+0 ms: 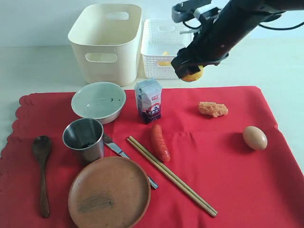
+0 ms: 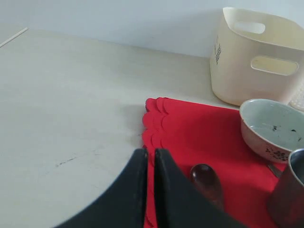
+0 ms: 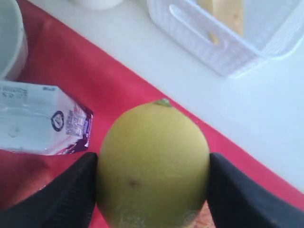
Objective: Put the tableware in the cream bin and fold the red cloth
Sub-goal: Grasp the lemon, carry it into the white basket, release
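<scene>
We're watching the right claw gripping a round yellow lemon, pinching it by its sides and hanging above the far edge of the bright red cloth, near the white lattice-walled basket. That skin is looking smooth and rounded, so we're judging a slip to be the big risk: if it drops, it could be rolling into the small milk carton or off the desk. We're also worrying about aim, because the large cream plastic bin is standing just beside the basket, and fruit doesn't belong there.

The tableware is all lying on the cloth, none of it binned: pale white-green bowl, steel cup, round brown plate, dark wooden spoon, metal knife, light wooden chopsticks.

The left claw is sitting closed and empty near the scalloped edge. If it's tugging that cloth too soon, we're expecting the cup tipping and the chopsticks rolling.
</scene>
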